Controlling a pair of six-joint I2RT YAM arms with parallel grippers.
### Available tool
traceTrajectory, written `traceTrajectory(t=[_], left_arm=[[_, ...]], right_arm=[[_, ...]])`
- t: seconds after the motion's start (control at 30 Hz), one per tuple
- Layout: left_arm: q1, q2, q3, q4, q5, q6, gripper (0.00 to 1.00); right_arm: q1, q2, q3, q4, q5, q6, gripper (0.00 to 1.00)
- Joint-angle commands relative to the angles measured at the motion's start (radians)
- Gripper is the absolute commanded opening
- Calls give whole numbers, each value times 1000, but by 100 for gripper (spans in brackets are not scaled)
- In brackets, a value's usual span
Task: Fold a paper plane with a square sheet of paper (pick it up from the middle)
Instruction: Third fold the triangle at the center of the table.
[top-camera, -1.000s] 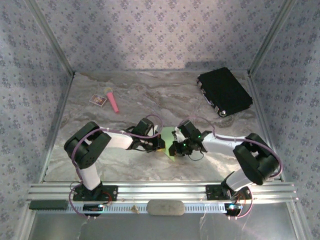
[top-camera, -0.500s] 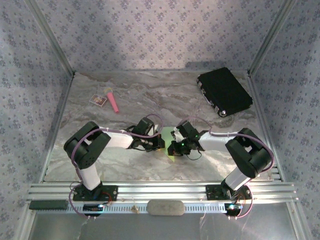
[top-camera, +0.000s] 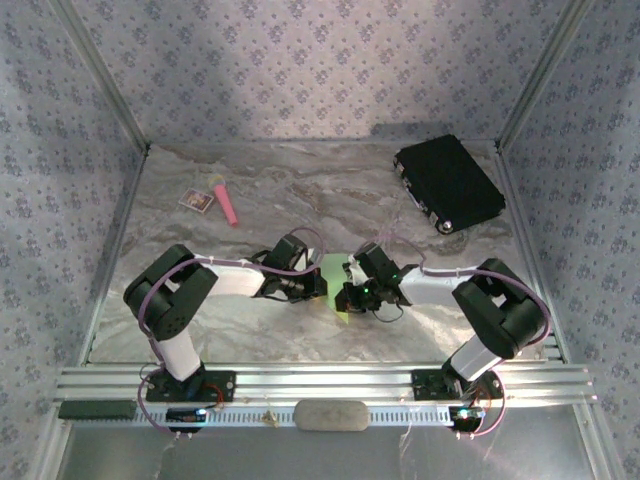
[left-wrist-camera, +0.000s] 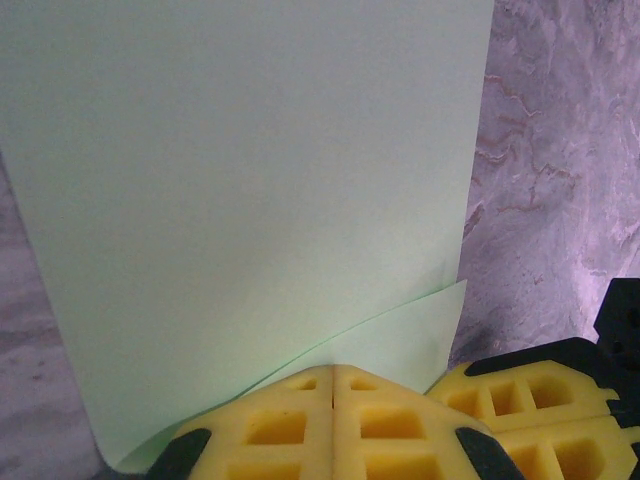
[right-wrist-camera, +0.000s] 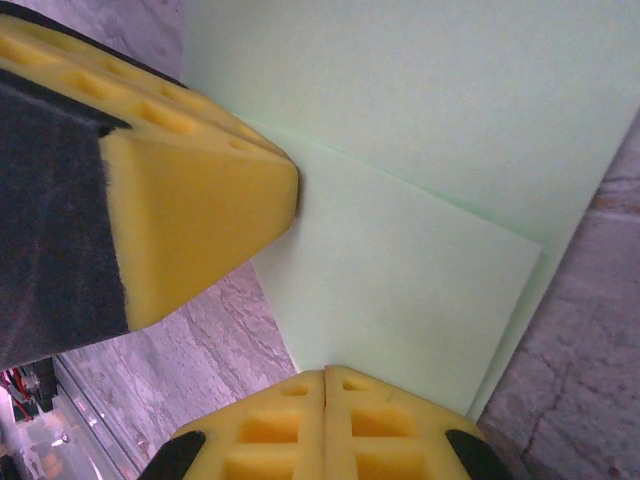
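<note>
The square sheet of paper (top-camera: 334, 270) is lime green and lies on the marble table at the centre, with one flap (right-wrist-camera: 400, 290) folded over the larger layer (left-wrist-camera: 250, 180). My left gripper (top-camera: 322, 285) is shut, and its yellow fingertips (left-wrist-camera: 333, 375) rest against the crease at the sheet's edge. My right gripper (top-camera: 347, 296) is shut too, with its tips (right-wrist-camera: 325, 378) on the edge of the folded flap. The two grippers face each other over the paper, nearly touching. I see the left gripper's finger (right-wrist-camera: 190, 200) pressing on the sheet in the right wrist view. The arms hide much of the paper from above.
A black case (top-camera: 448, 183) lies at the back right. A pink stick (top-camera: 226, 203) and a small white card (top-camera: 196, 201) lie at the back left. The aluminium rail (top-camera: 320, 380) runs along the near edge. Patterned walls enclose the table.
The right arm's elbow has swung inward to the left while its gripper stayed on the paper. The left arm and the sheet have barely moved.
</note>
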Motion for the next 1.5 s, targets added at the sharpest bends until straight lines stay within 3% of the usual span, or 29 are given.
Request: traceTrajectory(t=[0.0, 0.47, 0.87, 1.47], left_arm=[[-3, -10, -6, -16, -19, 19, 1], [-5, -8, 13, -41, -35, 36, 1], [-5, -1, 15, -30, -37, 29, 1], [-18, -130, 64, -86, -65, 40, 7]], right_arm=[[5, -11, 9, -92, 60, -3, 2], [-10, -94, 55, -130, 38, -33, 3], [-8, -26, 80, -94, -38, -41, 3], [3, 66, 13, -109, 35, -19, 0]])
